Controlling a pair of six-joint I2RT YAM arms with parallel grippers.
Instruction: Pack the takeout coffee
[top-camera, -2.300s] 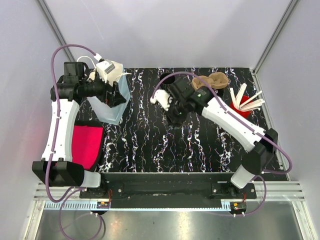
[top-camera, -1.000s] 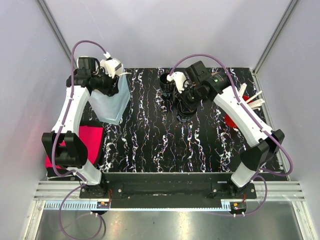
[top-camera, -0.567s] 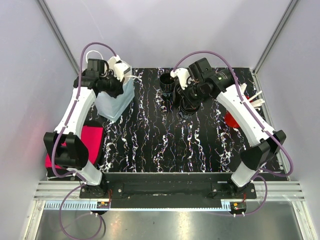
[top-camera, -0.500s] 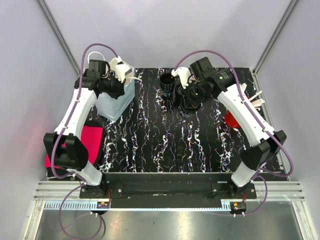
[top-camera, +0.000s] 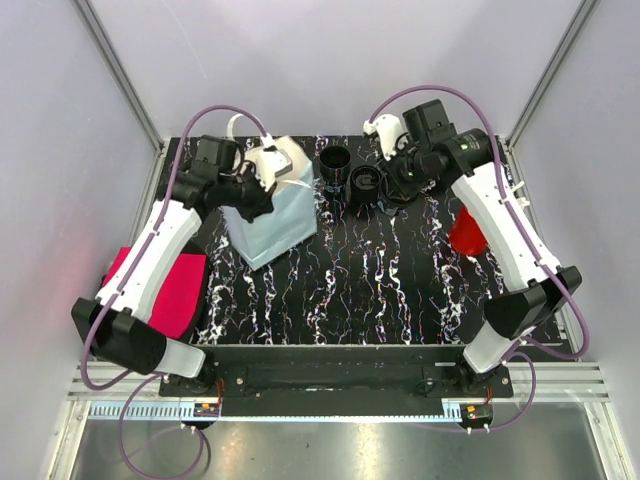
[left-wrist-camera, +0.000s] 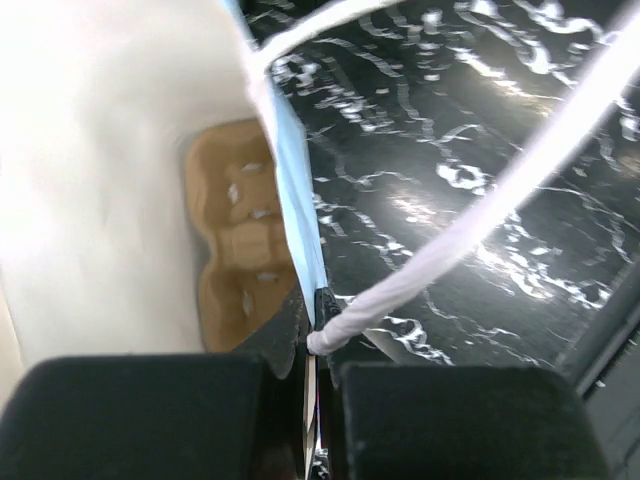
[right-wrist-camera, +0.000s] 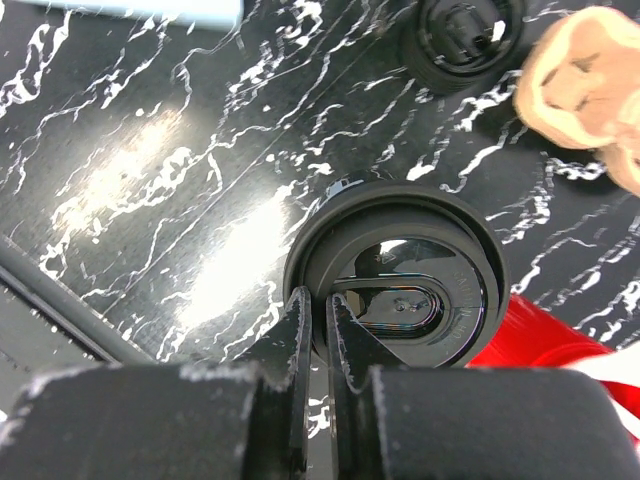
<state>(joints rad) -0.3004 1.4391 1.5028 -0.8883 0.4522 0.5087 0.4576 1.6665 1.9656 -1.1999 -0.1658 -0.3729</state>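
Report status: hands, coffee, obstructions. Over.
Left hand shut on bag rim. Right hand pinching rim of lidded cup. Second cup stands beside bag.

and here we are in a robotics lab, a boxed-in test cell by the look of it: two white machines, the left arm (top-camera: 160, 240) and the right arm (top-camera: 500, 220), bolted side by side on a black base rail (top-camera: 330, 378) at the near edge of a black marble-patterned table (top-camera: 340, 290); plain pale wall panels (top-camera: 330, 60) close the bench in on three sides, bare aluminium posts (top-camera: 120, 75) run up the corners, purple cables (top-camera: 205, 115) loop loose off the arms, a measuring strip (top-camera: 150, 410) lines the front frame, sheet metal (top-camera: 330, 445) lies below it
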